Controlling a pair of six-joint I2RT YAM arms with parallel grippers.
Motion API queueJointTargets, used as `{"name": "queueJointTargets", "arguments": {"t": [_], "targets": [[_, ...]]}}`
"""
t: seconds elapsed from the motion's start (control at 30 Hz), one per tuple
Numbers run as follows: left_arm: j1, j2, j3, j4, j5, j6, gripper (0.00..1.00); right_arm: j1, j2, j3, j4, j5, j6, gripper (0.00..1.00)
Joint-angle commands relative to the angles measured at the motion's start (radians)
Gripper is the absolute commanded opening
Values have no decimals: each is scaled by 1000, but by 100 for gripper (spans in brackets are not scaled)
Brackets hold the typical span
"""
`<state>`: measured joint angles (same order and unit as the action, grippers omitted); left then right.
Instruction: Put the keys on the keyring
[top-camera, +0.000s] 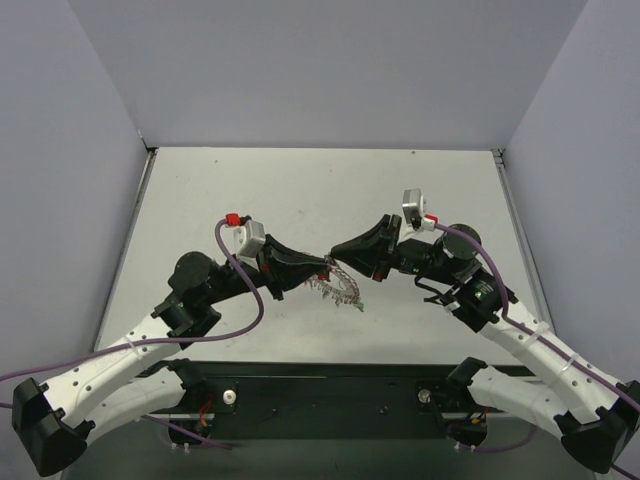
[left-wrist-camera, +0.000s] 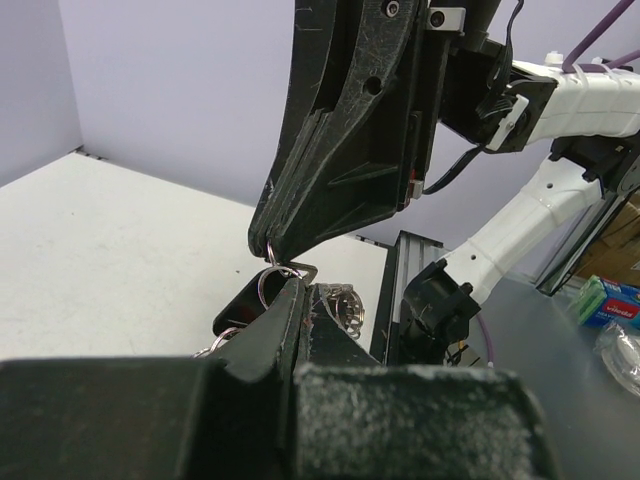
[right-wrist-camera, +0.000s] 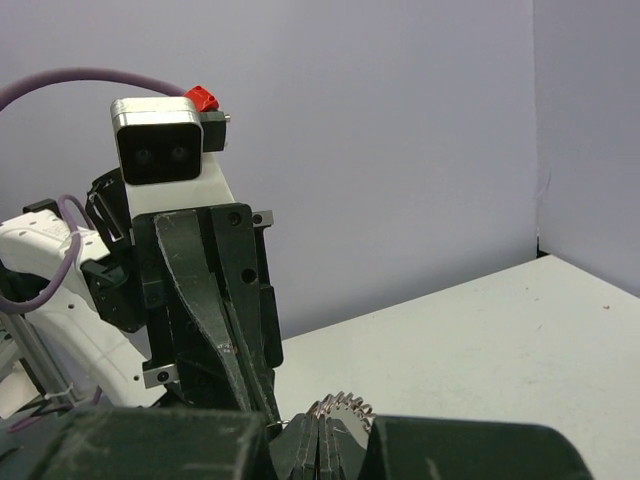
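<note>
My left gripper (top-camera: 323, 263) and right gripper (top-camera: 337, 252) meet tip to tip above the middle of the table, both shut. Between them hangs the keyring (top-camera: 340, 288), a thin wire loop fringed with silver keys (top-camera: 350, 296). In the left wrist view my left gripper (left-wrist-camera: 300, 287) pinches the wire beside a small ring (left-wrist-camera: 270, 278). There the right gripper (left-wrist-camera: 272, 248) comes down from above onto the same wire. A stack of silver keys (left-wrist-camera: 346, 306) sits just behind. In the right wrist view the right gripper (right-wrist-camera: 322, 428) is shut beside a fan of keys (right-wrist-camera: 347, 405), the left gripper (right-wrist-camera: 268, 418) alongside.
Grey walls close in the white table (top-camera: 300, 190) on three sides. The black base rail (top-camera: 320, 390) runs along the near edge. Off the table to the right lie a blue-green box (left-wrist-camera: 608, 300) and a clear bag (left-wrist-camera: 622, 352).
</note>
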<state>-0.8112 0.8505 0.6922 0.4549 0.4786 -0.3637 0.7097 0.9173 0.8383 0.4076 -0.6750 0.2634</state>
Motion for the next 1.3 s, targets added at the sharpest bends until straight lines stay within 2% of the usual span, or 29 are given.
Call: {"name": "queueJointTargets", "arguments": {"t": [0.0, 0.6, 0.97, 1.03, 1.07, 1.27], "targets": [[-16, -25, 33, 271, 2, -30, 0, 34, 35, -36, -35, -29, -27, 0], [-14, -41, 26, 254, -3, -17, 0, 40, 29, -31, -33, -32, -29, 0], [-14, -64, 26, 219, -9, 11, 0, 40, -23, -16, -35, -104, -30, 1], [-16, -67, 27, 212, -8, 17, 0, 40, -29, -10, -38, -113, -30, 14], [-14, -70, 29, 211, -6, 16, 0, 40, -32, -10, -38, -121, -30, 25], [-16, -85, 35, 185, -1, 31, 0, 39, -73, 1, -52, -130, -38, 59]]}}
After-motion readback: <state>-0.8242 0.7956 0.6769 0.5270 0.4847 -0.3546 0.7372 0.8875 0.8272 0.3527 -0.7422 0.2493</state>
